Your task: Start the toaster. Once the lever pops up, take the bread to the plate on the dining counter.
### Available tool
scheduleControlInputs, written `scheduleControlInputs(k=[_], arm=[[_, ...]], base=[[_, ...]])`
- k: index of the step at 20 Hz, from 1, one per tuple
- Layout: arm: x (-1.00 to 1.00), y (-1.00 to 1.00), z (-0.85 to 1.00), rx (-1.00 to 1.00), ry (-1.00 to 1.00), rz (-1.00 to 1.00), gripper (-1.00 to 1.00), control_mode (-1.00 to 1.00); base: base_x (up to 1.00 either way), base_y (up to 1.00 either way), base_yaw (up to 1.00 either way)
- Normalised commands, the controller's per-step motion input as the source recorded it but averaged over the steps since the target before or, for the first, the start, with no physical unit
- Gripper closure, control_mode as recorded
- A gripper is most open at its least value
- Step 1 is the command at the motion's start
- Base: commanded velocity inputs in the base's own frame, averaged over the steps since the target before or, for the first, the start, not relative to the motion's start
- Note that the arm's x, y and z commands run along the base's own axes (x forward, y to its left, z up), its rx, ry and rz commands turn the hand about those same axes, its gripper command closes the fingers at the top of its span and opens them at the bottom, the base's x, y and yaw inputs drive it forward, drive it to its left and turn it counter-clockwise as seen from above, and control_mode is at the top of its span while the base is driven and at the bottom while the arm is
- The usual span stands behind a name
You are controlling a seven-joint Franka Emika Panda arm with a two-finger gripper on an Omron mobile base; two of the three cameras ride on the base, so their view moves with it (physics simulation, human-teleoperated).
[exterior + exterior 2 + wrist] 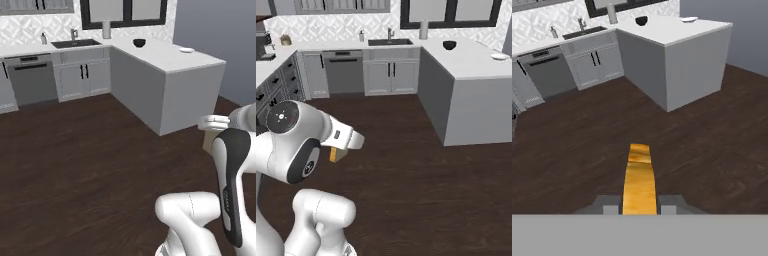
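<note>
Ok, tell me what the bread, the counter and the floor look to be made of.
Bread: toasted, golden-tan and matte with a darker edge, held between the fingers.
Counter: pale, smooth top, possibly stone; veining is too faint to confirm. Its sides are plain matte grey.
Floor: dark brown wood-look planks with visible grain and a slight sheen.

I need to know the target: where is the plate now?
The plate lies at the far right end of the dining counter, to the right of the black bowl; the right base view shows it near its right edge.
</note>
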Motion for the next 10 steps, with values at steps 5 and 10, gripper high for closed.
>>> scheduleControlInputs(k=[5, 10], arm=[[0.00, 0.00, 0.00, 0.00, 0.00, 0.00, 1.00, 1.00], [0.00, 0.00, 0.00, 0.00, 0.00, 0.00, 1.00, 1.00]], base=[[1.00, -0.34, -0.23], [1.00, -0.42, -0.19]])
